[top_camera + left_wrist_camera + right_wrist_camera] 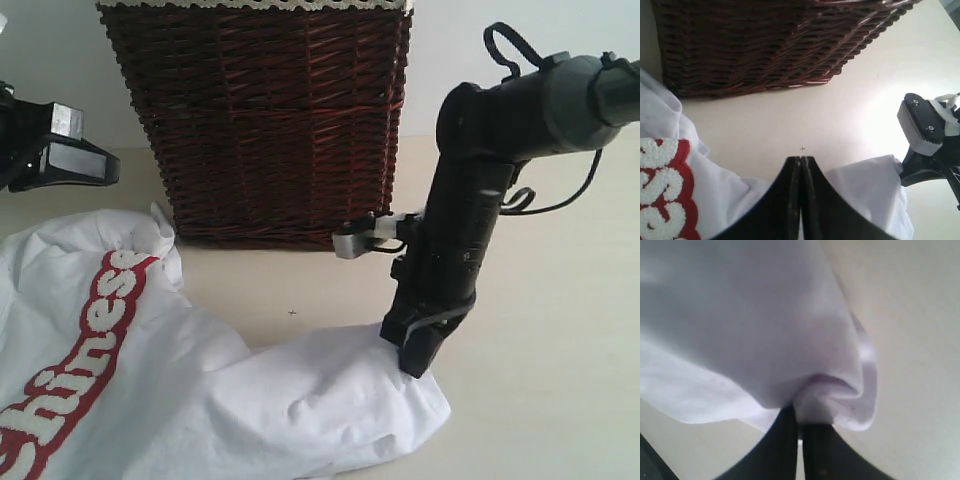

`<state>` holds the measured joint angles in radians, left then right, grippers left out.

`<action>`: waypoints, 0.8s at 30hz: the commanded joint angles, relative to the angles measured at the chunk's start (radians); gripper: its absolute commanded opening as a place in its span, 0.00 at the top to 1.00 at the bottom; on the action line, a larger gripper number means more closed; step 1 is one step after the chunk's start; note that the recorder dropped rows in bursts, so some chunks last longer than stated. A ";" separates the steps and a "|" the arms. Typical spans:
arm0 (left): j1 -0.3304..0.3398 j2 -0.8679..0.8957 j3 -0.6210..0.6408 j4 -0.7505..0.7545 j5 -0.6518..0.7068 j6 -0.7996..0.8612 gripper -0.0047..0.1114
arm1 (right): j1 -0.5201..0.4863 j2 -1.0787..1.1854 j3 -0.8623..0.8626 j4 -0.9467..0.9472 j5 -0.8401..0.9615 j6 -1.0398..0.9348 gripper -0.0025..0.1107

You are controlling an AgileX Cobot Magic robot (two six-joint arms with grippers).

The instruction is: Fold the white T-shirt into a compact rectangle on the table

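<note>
The white T-shirt [200, 400] lies crumpled on the table [560, 330], its red-edged letters [95, 330] at the left and a bunched end reaching right. My right gripper [415, 355] points down onto that right end. In the right wrist view it [807, 417] is shut on a pinch of the shirt's fabric [750, 325]. My left arm [60, 155] hovers at the far left, above the table. Its gripper [801, 159] is shut with nothing between the jaws, over the shirt [715, 195] and facing the right gripper's body [925, 130].
A dark brown wicker basket [270, 120] with a white lace rim stands on the table just behind the shirt, between the two arms. It also fills the far side of the left wrist view as the basket [765, 45]. Bare table [840, 115] lies before it.
</note>
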<state>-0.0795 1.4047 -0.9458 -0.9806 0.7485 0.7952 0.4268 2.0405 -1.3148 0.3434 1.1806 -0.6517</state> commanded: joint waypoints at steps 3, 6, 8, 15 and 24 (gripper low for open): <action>-0.024 -0.007 0.011 -0.030 0.001 0.009 0.96 | 0.099 -0.134 -0.042 0.036 0.040 -0.020 0.98; -0.024 -0.013 0.011 -0.034 -0.003 0.009 0.96 | 0.197 -0.219 -0.042 0.069 0.040 -0.028 0.98; -0.024 -0.021 0.011 -0.034 -0.003 0.009 0.96 | 0.278 -0.264 -0.042 0.082 0.040 -0.028 0.98; -0.007 -0.141 0.011 -0.034 -0.064 0.011 0.96 | 0.561 -0.293 0.038 0.096 0.040 -0.044 0.98; 0.000 -0.274 0.011 -0.031 -0.077 0.011 0.96 | 0.759 -0.211 0.076 -0.022 0.040 -0.082 0.93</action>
<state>-0.0825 1.1522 -0.9373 -1.0017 0.6796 0.8029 1.1729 1.8181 -1.2404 0.4024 1.2188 -0.7413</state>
